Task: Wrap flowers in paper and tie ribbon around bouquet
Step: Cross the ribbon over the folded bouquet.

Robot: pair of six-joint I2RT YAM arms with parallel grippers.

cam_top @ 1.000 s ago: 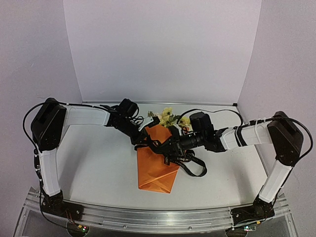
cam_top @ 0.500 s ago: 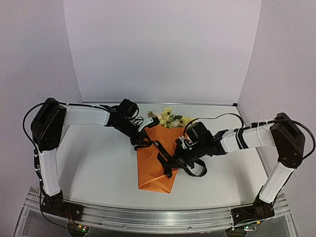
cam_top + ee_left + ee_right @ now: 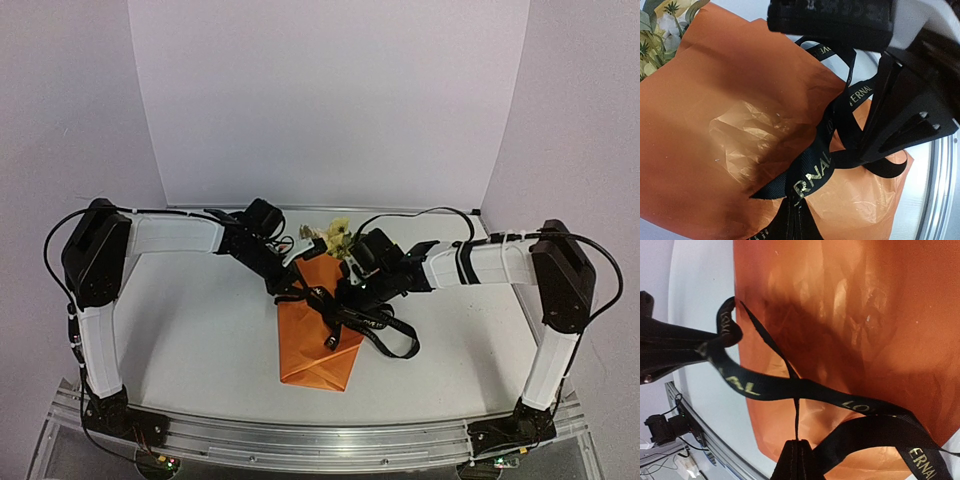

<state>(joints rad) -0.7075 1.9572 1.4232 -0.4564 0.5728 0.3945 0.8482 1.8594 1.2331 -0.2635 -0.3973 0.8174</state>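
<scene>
The bouquet lies in the middle of the table: an orange paper (image 3: 315, 350) cone with the pale yellow flowers (image 3: 336, 236) poking out of its far, wide end. The black lettered ribbon (image 3: 390, 338) crosses the cone and loops off its right side. My left gripper (image 3: 298, 291) is at the cone's upper left edge, shut on a ribbon strand (image 3: 812, 175) just above the paper (image 3: 715, 110). My right gripper (image 3: 350, 300) hangs over the cone's upper right, shut on another strand (image 3: 796, 420) seen edge-on. The two strands cross between the grippers (image 3: 790, 387).
White backdrop walls enclose the table at the back and sides. An aluminium rail (image 3: 320, 442) runs along the near edge, with the arm bases on it. Black cables (image 3: 420, 215) arch over the right arm.
My right arm has come down and turned, carrying its ribbon strand over the cone. The left arm has held its place.
</scene>
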